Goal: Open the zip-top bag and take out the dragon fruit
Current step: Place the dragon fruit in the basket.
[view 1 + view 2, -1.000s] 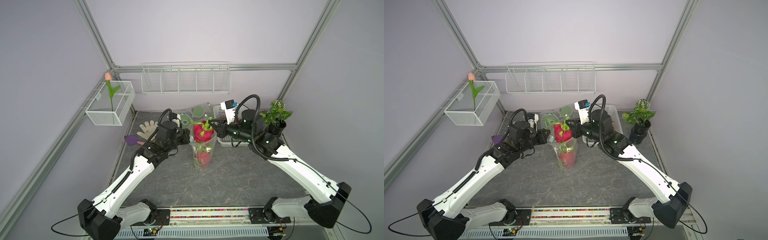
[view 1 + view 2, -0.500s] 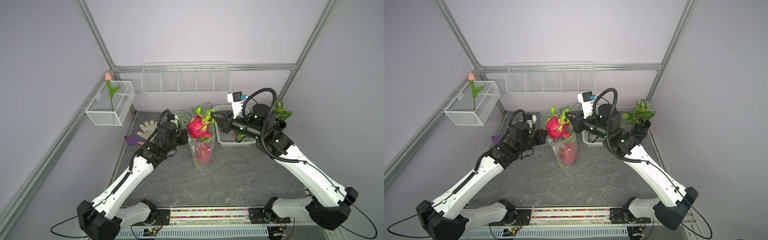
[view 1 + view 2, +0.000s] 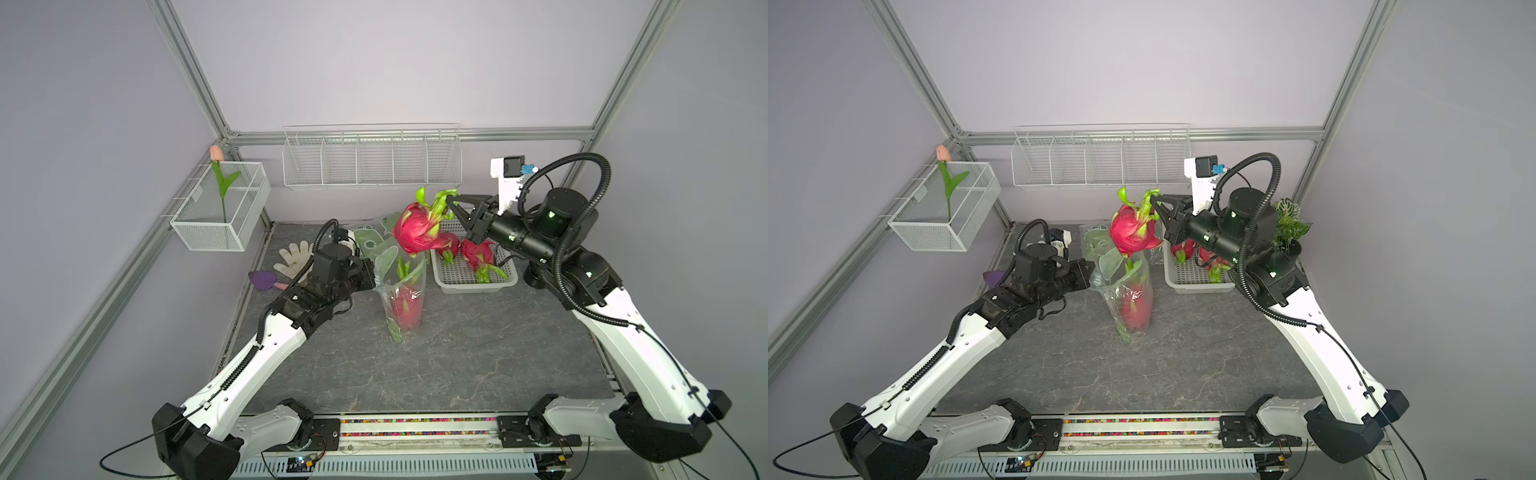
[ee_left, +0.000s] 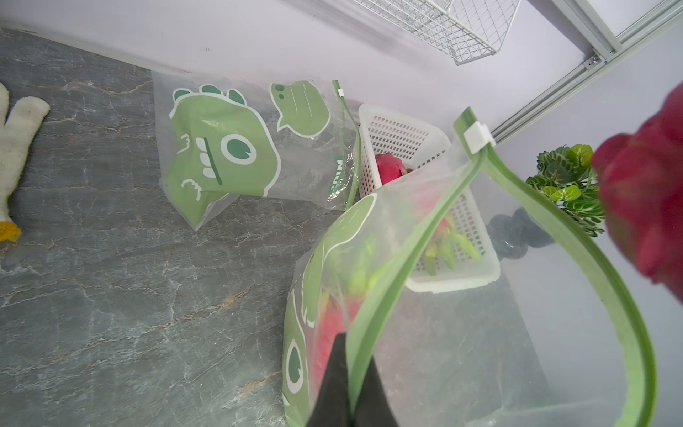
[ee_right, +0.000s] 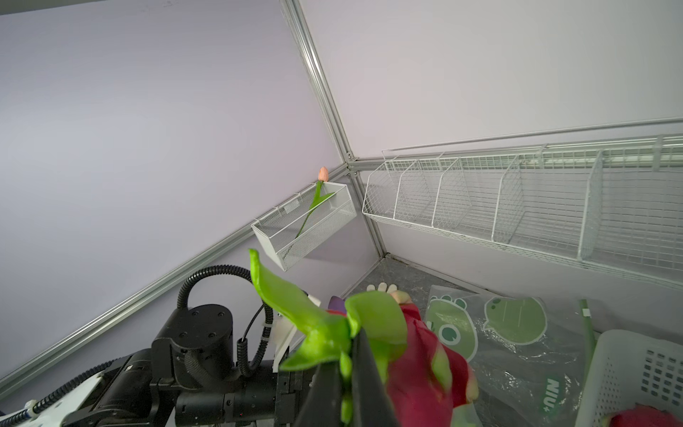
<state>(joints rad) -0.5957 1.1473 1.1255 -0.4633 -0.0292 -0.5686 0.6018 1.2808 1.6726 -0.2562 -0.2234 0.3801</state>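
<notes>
One dragon fruit [image 3: 405, 306] dim inside bag [image 3: 383, 266]

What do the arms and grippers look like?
The left arm and right arm have white shells on the long links, black joints and black bases. A ribbed black hose loops over each wrist. The left gripper and right gripper are black and taper to thin tips.

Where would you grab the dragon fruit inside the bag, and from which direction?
Probably by its green leafy tips, reaching down through the open mouth of the bag. That dragon fruit stands tips-up, and the bag walls wrap its round pink body.
</notes>
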